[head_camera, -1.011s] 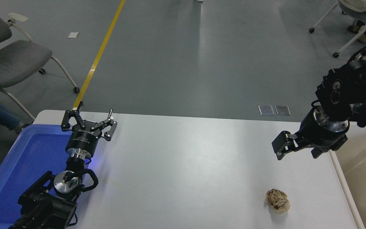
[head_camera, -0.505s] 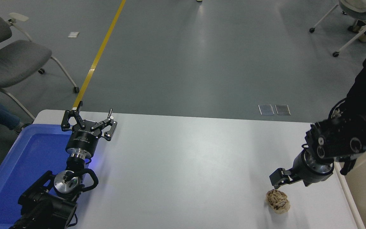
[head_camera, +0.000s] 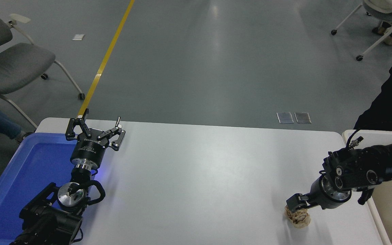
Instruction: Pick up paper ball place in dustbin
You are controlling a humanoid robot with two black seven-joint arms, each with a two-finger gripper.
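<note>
The paper ball (head_camera: 298,218), a tan crumpled wad, lies on the white table (head_camera: 196,177) near its front right corner. My right gripper (head_camera: 297,206) has come down from the right over the ball's far upper side. It looks open, with one fingertip (head_camera: 292,201) just above the ball's top; the other finger is hidden behind the wrist. The ball rests on the table. The cream dustbin (head_camera: 375,215) stands just past the table's right edge, partly hidden by my right arm. My left gripper (head_camera: 95,128) is open and parked at the lower left.
A bright blue shallow tray (head_camera: 22,177) lies at the table's left edge, under my left arm. Grey chairs stand on the floor at the far left (head_camera: 12,64) and at the top right (head_camera: 383,13). A yellow floor line (head_camera: 107,56) runs away from the table.
My right gripper has dropped from high above the table's right side, toward the front, until it is just above the paper ball. The ball and the left arm have not moved.
</note>
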